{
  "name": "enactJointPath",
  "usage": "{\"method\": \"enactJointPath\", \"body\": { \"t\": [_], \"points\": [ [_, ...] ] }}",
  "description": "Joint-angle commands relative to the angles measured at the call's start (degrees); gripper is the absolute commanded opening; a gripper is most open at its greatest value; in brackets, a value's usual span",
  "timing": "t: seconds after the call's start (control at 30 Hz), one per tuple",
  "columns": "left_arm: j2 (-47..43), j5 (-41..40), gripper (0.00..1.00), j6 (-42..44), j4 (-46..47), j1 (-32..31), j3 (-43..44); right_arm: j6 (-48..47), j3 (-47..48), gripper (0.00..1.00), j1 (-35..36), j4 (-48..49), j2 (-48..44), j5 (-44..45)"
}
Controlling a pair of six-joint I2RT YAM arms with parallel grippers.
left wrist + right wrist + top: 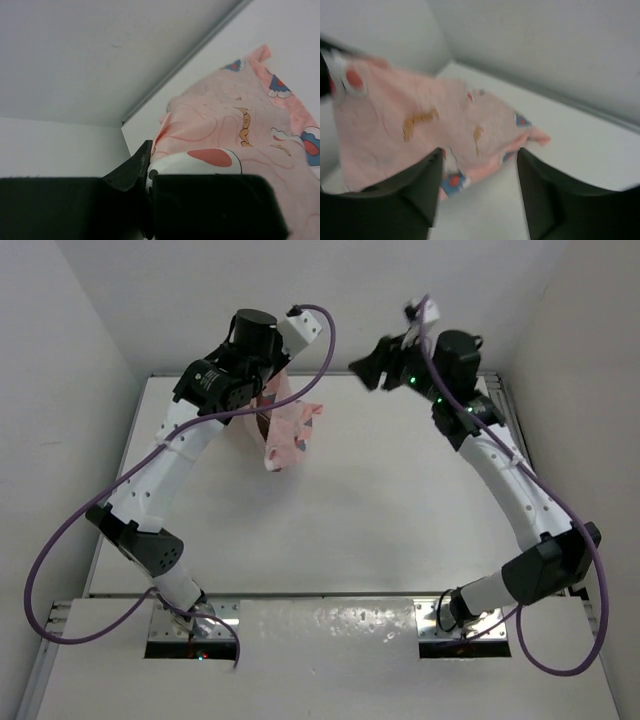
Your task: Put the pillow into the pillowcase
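The pale-pink pillowcase with cartoon prints hangs bunched at the back left of the table, its lower end resting on the surface. My left gripper is shut on its upper edge; in the left wrist view the cloth is pinched between the closed fingers of the left gripper. My right gripper is open and empty, raised to the right of the cloth. In the right wrist view the pillowcase lies just beyond the right gripper, not touching it. The olive-grey pillow does not show clearly in any view.
The white back wall and side walls stand close round the white table. A metal rail runs along the table's right edge. Purple cables loop off both arms.
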Motion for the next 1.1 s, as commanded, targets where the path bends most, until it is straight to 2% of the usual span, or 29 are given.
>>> {"method": "enactJointPath", "body": {
  "t": [0.0, 0.03, 0.1, 0.13, 0.23, 0.43, 0.47, 0.53, 0.57, 0.63, 0.77, 0.9, 1.07],
  "points": [
    [-4.8, 2.7, 0.0, -1.4, 0.2, -0.1, -0.2, -11.3, -9.5, 0.64, 5.0, -0.7, -3.9, -5.1],
    [-4.9, 2.6, 0.0, -1.8, -0.3, -0.1, -0.1, -12.3, -12.0, 0.69, 8.2, 0.0, -4.9, -4.3],
    [-5.5, 2.6, 0.0, -2.8, -1.3, -0.2, 0.0, -13.7, -20.0, 0.94, 11.6, 5.6, -7.7, -2.8],
    [-5.5, 2.8, 0.0, -3.3, -1.7, -0.4, 0.1, -13.8, -22.3, 0.99, 15.4, 7.7, -8.6, -0.9],
    [-5.9, 3.2, 0.0, -5.0, -3.2, -1.1, -0.5, -14.6, -31.1, 0.99, 22.4, 18.4, -10.5, 5.3],
    [-6.8, 3.5, 0.0, -6.0, -4.0, -2.5, -2.7, -15.4, -35.6, 0.99, 30.8, 27.2, -6.9, 17.4],
    [-6.8, 3.6, 0.0, -6.1, -4.1, -2.5, -2.7, -15.5, -35.3, 0.99, 31.4, 27.7, -6.1, 24.8],
    [-6.8, 3.9, 0.0, -6.2, -4.4, -2.6, -2.6, -15.1, -33.6, 0.99, 32.6, 27.9, -3.9, 32.1],
    [-6.9, 4.3, 0.0, -6.3, -4.7, -2.7, -2.6, -13.9, -32.8, 0.99, 33.2, 28.0, -2.8, 39.5],
    [-7.0, 5.0, 0.0, -6.5, -5.0, -2.8, -2.6, -12.3, -31.3, 0.99, 33.3, 28.8, -2.1, 44.0],
    [-6.9, 6.0, 0.0, -7.0, -5.6, -3.2, -2.8, -8.5, -30.0, 0.99, 33.1, 32.7, -0.2, 45.0],
    [-7.0, 6.0, 0.0, -7.2, -5.6, -3.3, -3.6, -6.5, -26.8, 0.99, 34.0, 33.2, 2.7, 38.9],
    [-7.1, 6.2, 0.0, -7.6, -5.3, -3.3, -4.4, -6.4, -24.2, 0.99, 35.4, 33.0, 6.2, 42.0]
  ]
}}
